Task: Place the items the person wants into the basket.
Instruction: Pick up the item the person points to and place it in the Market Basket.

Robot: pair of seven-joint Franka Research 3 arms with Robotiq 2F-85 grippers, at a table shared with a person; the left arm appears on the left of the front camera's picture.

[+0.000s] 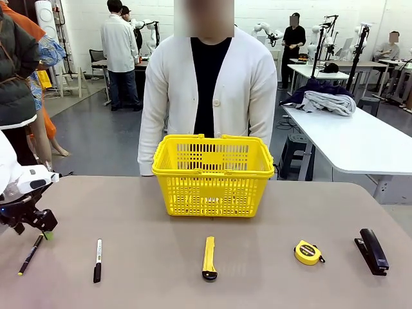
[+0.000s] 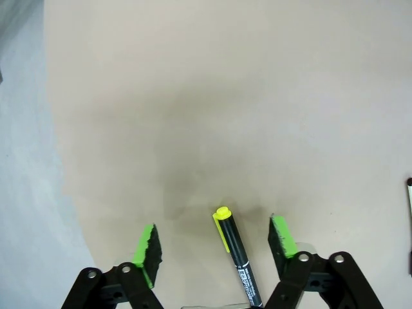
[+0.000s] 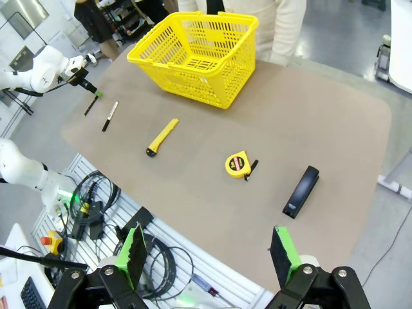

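Note:
A thin black pen point(image 1: 30, 255) with a yellow-green cap lies at the table's far left. My left gripper point(image 1: 42, 233) is down over its upper end. In the left wrist view the pen point(image 2: 237, 257) lies between the green pads point(image 2: 147, 243), with a gap on each side, so the jaws are open around it. The black marker point(image 1: 97, 260) and the yellow utility knife point(image 1: 209, 257) lie further right along the front. The yellow basket point(image 1: 212, 172) stands in the middle, before the person point(image 1: 206, 90). My right gripper point(image 3: 209, 248) hangs open, high over the table's near edge.
A round yellow tape measure point(image 1: 308, 252) and a black stapler point(image 1: 373, 251) lie at the front right. The right wrist view shows cables and a rack point(image 3: 129, 225) below the table's near edge. White tables stand behind at the right.

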